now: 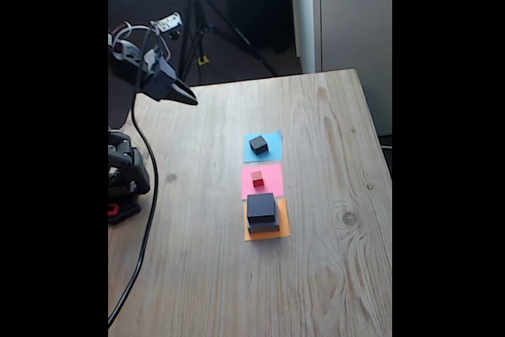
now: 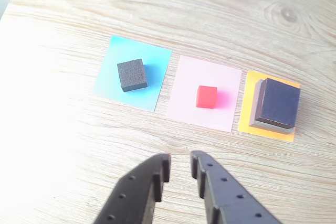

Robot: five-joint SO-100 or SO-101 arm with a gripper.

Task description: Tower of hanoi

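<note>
Ahead of the end effector [image 2: 180, 167], across a strip of bare wood in the wrist view, sat the tiny red cube [image 2: 207, 97] on the pink paper square [image 2: 205, 99], almost in line with the narrow gap between the fingertips and only a little to the right of it. The jaws stood nearly together, a slim slot between them, with nothing held. To the left of the red cube in that view lay the small dark grey block [image 2: 132, 75] on the blue paper square [image 2: 134, 73], turned slightly askew to the paper's edges; to the right, the medium black block [image 2: 279, 103] rested on the wide flat grey block [image 2: 257, 121], both on the orange paper square [image 2: 244, 114]. In the fixed view the end effector [image 1: 188, 100] hung high above the table [image 1: 331, 274], well apart from the row, which ran toward the camera: small dark grey block [image 1: 258, 145] farthest, red cube [image 1: 257, 178] in the middle, black block [image 1: 261, 208] on its grey base nearest. All four pieces looked like matte, sharp-edged squares, probably printed plastic or foam, with flat sides that should suit a pinch; none had a long axis to speak of. The table was pale planked wood with visible grain and a knot. By Hanoi rules the red cube seemed the likeliest next pick, which would call for a straight reach forward and down with wider jaws.
</note>
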